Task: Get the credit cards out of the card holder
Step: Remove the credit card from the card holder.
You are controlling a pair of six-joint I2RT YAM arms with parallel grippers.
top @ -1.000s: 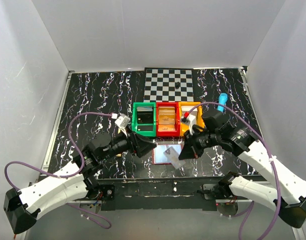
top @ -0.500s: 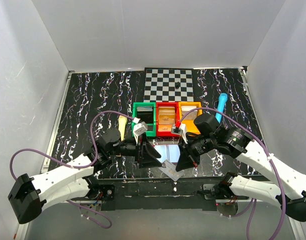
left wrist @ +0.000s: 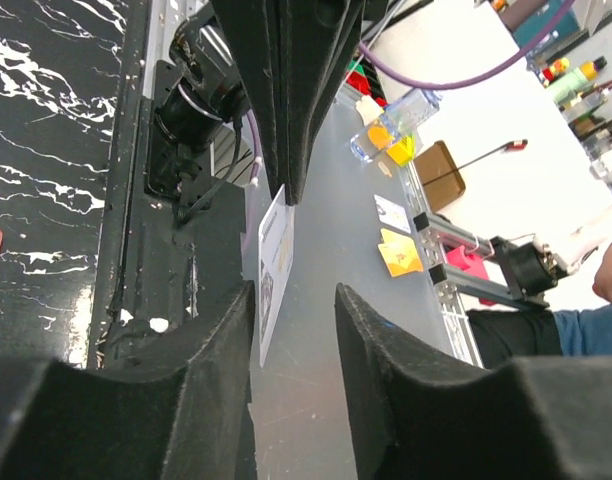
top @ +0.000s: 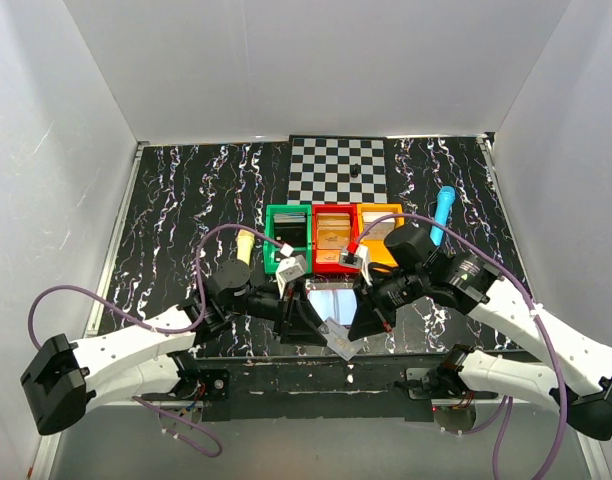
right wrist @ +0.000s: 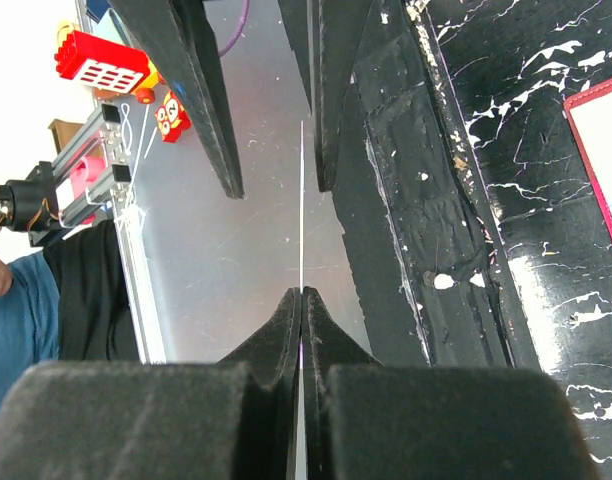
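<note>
One card (left wrist: 274, 250) is pinched tight in your right gripper (right wrist: 302, 292), just base-side of the open card holder (top: 334, 298). Your left gripper (left wrist: 294, 290) has moved in, its jaws narrowing around the card but not yet gripping it; likely a handover.

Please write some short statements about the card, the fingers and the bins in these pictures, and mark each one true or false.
1. The right fingers are shut on a card. True.
2. The left fingers are pressed together with nothing between them. False: they stand apart, with the card between them.
3. The card holder lies open on the table. True.
4. In the top view, the green bin stands right of the orange bin. False: green is leftmost, with the red bin in the middle.
</note>
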